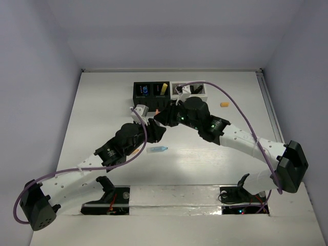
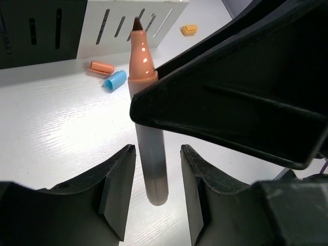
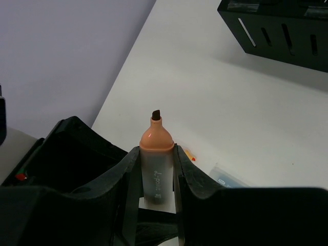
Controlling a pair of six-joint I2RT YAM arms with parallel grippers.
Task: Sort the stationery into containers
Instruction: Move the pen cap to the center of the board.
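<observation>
The right gripper [image 3: 155, 156] is clamped on an uncapped grey-barrelled highlighter with an orange neck and dark tip [image 2: 149, 154]; the left gripper [image 2: 157, 171] straddles its lower end, fingers narrowly parted, seemingly not touching; the row of black and white slotted holders [image 1: 169, 91] sits at twelve o'clock, a small orange cap [image 2: 101, 67] and blue cap [image 2: 115, 79] lying before it

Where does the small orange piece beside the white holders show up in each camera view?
Top: orange piece just right of the white holders.
Left wrist: orange piece near top edge, right of centre.
Right wrist: not in view.
Shared landmark: black holders.
</observation>
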